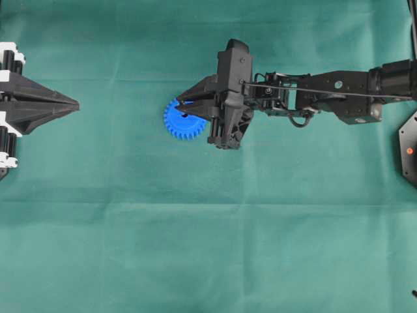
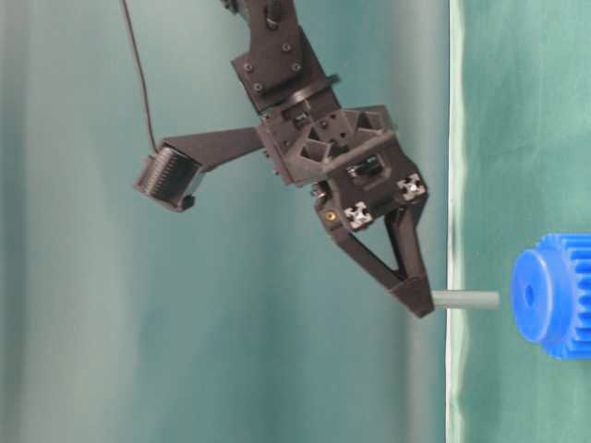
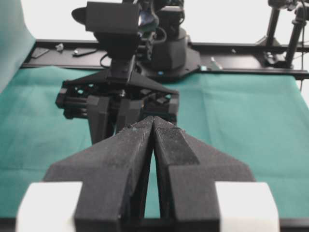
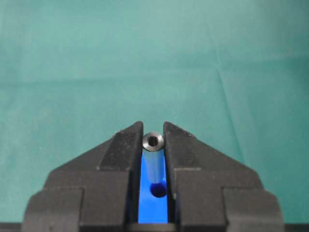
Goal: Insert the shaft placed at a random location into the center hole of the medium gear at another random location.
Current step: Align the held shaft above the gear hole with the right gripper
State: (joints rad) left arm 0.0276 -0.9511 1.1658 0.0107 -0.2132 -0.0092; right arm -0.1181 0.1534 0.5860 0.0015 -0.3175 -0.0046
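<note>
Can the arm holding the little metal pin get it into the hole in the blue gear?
Probably yes. The right pincer grips the shaft just above the medium gear, nothing lies between them, and the center hole is uncovered.

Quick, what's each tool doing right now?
Left tool: shut, holding nothing.
Right tool: shut on the shaft, above the medium gear.

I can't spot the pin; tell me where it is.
The pin is clamped between the right gripper's fingers, hanging above the blue gear just left of centre in the overhead view.

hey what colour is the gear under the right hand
Bright blue; the gear shows best in the table-level view.
</note>
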